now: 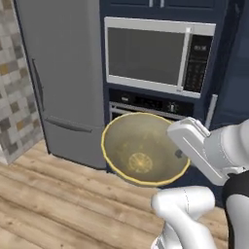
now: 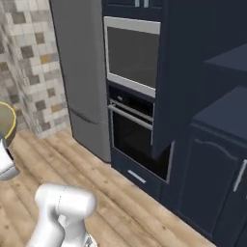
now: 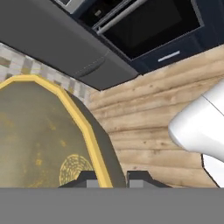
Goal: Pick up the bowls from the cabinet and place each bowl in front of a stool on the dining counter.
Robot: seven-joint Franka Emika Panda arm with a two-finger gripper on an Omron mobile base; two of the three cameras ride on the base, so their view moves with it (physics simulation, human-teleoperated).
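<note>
Claw (image 3: pixel 107 177) clamped narrow on the yellow rim of the tan bowl (image 1: pixel 141 146), one fingertip (image 3: pixel 85 178) inside and the other outside. Bowl held tilted in mid-air above the wood floor (image 1: pixel 58 194), before the built-in oven (image 2: pixel 137 140) and beside the grey fridge (image 1: pixel 63 73).

matte tan bowl (image 1: pixel 141 148), wood-plank floor (image 1: pixel 58 204), brushed-metal fridge (image 1: pixel 63 73)

One tan bowl (image 1: pixel 143 148), one fridge (image 1: pixel 63 78), one microwave (image 1: pixel 158 56), one oven (image 2: pixel 137 140).
</note>
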